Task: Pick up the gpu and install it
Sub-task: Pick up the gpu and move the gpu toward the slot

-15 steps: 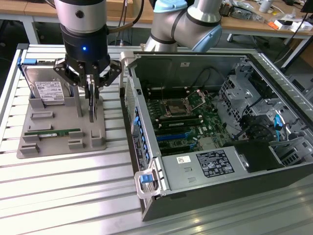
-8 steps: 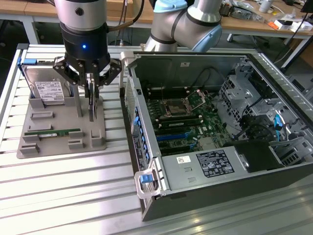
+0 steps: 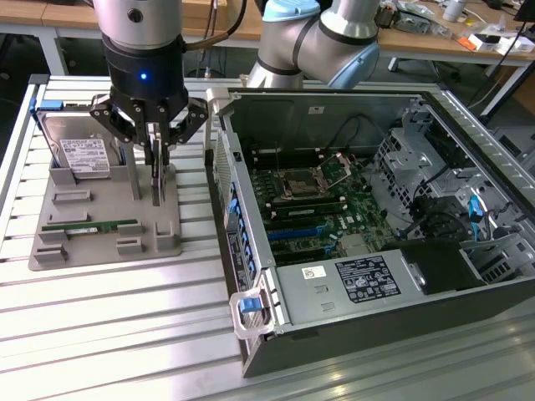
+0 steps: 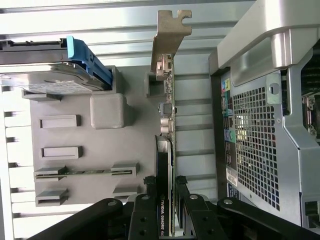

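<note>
The gpu [image 3: 157, 180] is a thin black card standing on edge at the side of the grey holder tray [image 3: 100, 242] nearest the computer. My gripper [image 3: 156, 150] hangs straight over it, one finger on each broad face, shut on the card. In the wrist view the gpu [image 4: 167, 125] runs away from my gripper [image 4: 166, 181], ending in its silver bracket [image 4: 170, 40]. Both black fingers [image 4: 150, 182] press against the card's sides. Its lower edge is at the grey holder tray [image 4: 100, 150]; I cannot tell whether it has left the slot.
A silver hard drive [image 3: 84, 154] with a white label and a green memory stick [image 3: 90, 225] also sit in the tray. The open computer case [image 3: 351, 209] lies at the exterior view's right, motherboard exposed. Its perforated wall [image 4: 255, 145] stands close beside the card.
</note>
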Robot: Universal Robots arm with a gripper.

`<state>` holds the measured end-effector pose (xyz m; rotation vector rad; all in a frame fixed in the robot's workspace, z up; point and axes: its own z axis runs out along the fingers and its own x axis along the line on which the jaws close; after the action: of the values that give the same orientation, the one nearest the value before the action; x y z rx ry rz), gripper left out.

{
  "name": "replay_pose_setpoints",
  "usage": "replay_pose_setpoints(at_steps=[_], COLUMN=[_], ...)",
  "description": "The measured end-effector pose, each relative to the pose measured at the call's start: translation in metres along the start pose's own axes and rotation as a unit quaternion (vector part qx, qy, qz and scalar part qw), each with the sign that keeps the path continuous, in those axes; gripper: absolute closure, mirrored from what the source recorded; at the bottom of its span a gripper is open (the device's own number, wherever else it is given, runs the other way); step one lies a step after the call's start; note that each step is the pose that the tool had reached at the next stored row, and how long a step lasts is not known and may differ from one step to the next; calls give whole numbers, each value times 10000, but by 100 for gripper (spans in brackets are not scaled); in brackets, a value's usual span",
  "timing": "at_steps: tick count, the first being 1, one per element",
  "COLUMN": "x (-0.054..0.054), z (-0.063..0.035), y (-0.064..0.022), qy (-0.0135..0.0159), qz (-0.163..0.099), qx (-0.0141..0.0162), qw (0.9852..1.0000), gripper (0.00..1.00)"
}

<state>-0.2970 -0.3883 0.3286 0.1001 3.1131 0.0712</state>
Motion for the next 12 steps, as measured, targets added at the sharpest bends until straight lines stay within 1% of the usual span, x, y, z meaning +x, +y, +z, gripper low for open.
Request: replay_pose_setpoints(at_steps=[7,12], x=[0,-2], z=[-27,-74], y=[1,3], qy=[1,0], qz=[0,0], qx=[-2,-6], qw=[10000,10000], gripper=[74,74])
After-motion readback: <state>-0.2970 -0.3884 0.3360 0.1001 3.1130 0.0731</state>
